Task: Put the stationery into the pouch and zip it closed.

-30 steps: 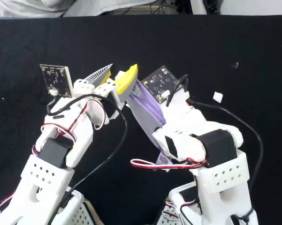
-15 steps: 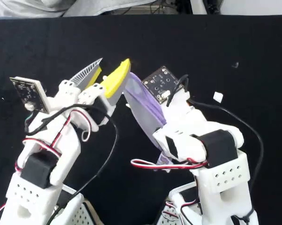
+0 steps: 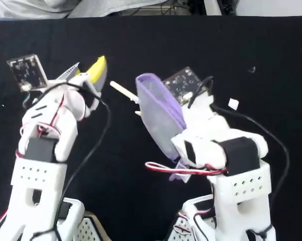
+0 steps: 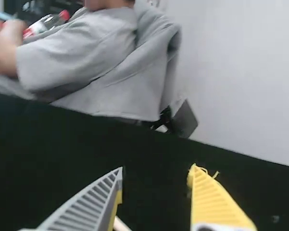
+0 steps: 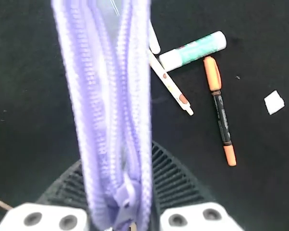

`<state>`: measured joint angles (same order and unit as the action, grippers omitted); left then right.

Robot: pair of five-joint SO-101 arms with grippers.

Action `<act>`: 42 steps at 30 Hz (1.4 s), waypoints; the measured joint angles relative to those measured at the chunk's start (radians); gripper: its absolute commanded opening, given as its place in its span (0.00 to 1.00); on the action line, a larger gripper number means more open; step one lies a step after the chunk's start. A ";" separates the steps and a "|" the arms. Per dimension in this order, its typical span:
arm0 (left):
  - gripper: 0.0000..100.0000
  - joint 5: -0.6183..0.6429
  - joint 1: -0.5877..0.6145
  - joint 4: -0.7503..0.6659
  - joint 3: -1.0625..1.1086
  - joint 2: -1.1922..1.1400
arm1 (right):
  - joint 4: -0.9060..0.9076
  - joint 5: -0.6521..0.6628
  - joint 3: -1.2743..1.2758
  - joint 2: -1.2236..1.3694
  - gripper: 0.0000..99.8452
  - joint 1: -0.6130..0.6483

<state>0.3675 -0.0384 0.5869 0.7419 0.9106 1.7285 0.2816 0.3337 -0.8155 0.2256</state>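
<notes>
While right claw (image 5: pixel 127 173) pinches translucent lilac pouch (image 5: pixel 103 86), ribbed left claw (image 4: pixel 156 180) gapes.

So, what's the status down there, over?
Left end effector open, empty. Right end effector shut on pouch, zip open. Glue stick, orange marker, pen on table.

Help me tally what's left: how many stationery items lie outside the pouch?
4: glue stick, orange pen beside it, thin spotted pen by the pouch, cream stick on its other side. The pouch may hide more.
</notes>
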 measured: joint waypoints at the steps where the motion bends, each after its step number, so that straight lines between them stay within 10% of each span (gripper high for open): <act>1: 0.22 0.000 0.009 0.000 0.000 -0.026 | 0.003 0.000 -0.020 0.006 0.01 -0.009; 16: 0.22 -0.054 0.018 -0.089 -0.046 -0.436 | 0.006 0.031 -0.276 0.006 0.01 -0.218; 34: 0.22 -0.442 -0.112 0.626 -1.089 -1.240 | 0.008 0.103 -0.348 0.005 0.01 -0.417; 42: 0.22 -0.284 -0.133 0.741 -1.545 -1.622 | 0.008 0.103 -0.321 0.005 0.01 -0.419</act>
<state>0.0836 -0.1718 1.3280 -0.8032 -0.7112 1.7361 0.3844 0.0130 -0.8109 -0.1933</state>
